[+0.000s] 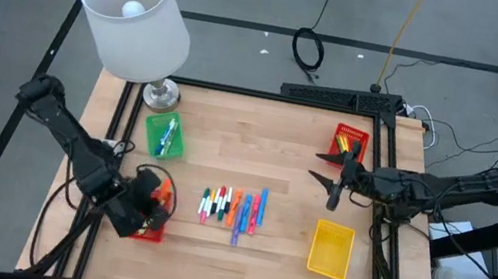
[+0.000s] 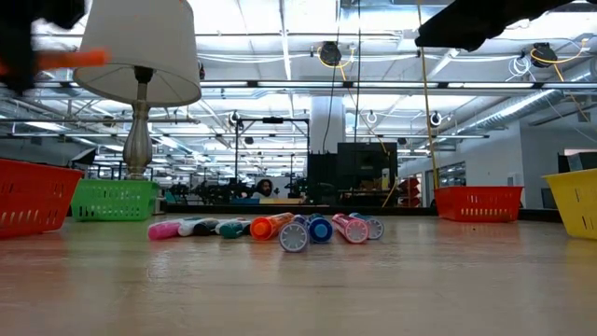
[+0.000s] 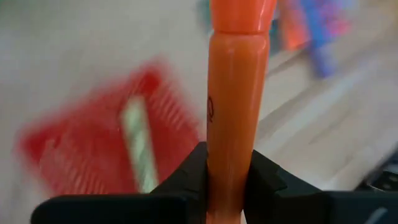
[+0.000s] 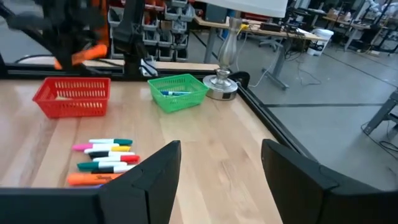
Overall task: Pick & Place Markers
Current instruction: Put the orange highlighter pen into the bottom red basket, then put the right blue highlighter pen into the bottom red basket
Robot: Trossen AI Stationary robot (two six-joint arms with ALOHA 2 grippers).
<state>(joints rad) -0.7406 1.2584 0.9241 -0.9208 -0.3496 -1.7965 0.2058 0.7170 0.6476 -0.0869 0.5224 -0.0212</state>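
L end effector (image 3: pixel 227 180), clenched on orange marker (image 3: pixel 233 93) above red basket (image 3: pixel 93 149) at desk's 8 o'clock, risks overshooting rim w/ early release; R end effector (image 4: pixel 221 168) released.

Left gripper (image 1: pixel 149 206) clamped, right gripper (image 1: pixel 335 177) agape

Four baskets (image 1: pixel 331 250), one lamp (image 1: pixel 135 19), roughly nine loose markers (image 1: pixel 233 208)

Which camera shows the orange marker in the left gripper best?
The left wrist view: the orange marker fills it, clamped in the left gripper. The low view shows a blurred streak, the right wrist view shows it far off, and the high view barely shows it.
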